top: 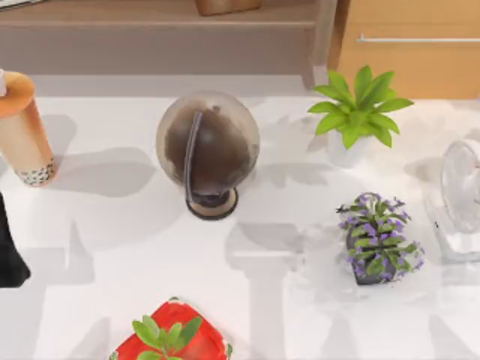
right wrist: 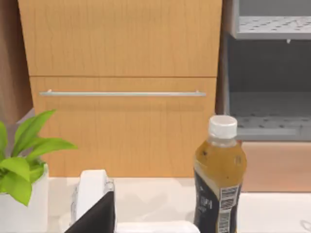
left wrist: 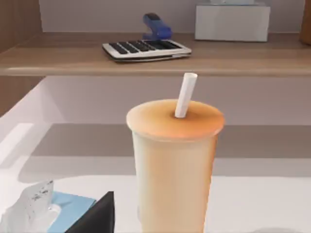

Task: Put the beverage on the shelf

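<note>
I am seeing the beverage (left wrist: 174, 165) standing upright on the table (top: 247, 285) just ahead of my left gripper (left wrist: 95, 216), whose grip I cannot tell. It is standing well left of the globe (top: 208, 148), with the shelf (left wrist: 146, 60) running beyond it.

One beverage (top: 26, 131), one globe (top: 208, 146), perhaps three plants (top: 360, 112), one bottle (right wrist: 219, 177), one calculator (left wrist: 146, 48)

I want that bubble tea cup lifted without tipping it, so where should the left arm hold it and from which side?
Grip the beverage around its mid-body, below the orange lid and above the pearls, coming in level from the near side. It stands upright, widening upward, with a straw sticking out of the top, so a top-down grasp looks poor. The left wrist view already faces its side.
</note>
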Tool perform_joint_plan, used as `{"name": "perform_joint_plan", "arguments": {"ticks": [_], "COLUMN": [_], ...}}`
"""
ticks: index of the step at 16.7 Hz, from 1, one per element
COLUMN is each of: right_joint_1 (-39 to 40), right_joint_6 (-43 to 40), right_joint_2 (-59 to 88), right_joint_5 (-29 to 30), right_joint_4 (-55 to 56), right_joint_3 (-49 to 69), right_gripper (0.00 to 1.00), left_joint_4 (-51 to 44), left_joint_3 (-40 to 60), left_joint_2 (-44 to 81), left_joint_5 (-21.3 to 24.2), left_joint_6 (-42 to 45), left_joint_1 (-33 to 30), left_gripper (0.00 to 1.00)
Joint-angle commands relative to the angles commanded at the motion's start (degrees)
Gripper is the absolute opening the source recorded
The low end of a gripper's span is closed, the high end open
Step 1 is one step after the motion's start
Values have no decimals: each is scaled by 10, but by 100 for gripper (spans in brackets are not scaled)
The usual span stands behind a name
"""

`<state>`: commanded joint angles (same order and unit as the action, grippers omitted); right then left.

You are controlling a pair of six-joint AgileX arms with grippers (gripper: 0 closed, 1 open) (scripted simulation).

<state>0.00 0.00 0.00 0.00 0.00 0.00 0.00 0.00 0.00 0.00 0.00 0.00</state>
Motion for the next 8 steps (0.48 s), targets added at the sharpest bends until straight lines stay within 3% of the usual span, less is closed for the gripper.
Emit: {"name": "perform_joint_plan", "arguments": {"ticks": [4, 8], "right_joint_1": [0, 0], "right_joint_6": [0, 0], "right_joint_2": [0, 0], "right_joint_5": [0, 0], "right_joint_4": [0, 0], "right_joint_3": [0, 0], "right_gripper": [100, 100], "left_joint_4": [19, 116], "left_joint_3": [5, 24], "left_joint_2": [19, 129], "left_joint_5": [4, 18], "left_joint_6": [0, 3], "left_joint_1": [2, 12], "left_gripper": [100, 100]}}
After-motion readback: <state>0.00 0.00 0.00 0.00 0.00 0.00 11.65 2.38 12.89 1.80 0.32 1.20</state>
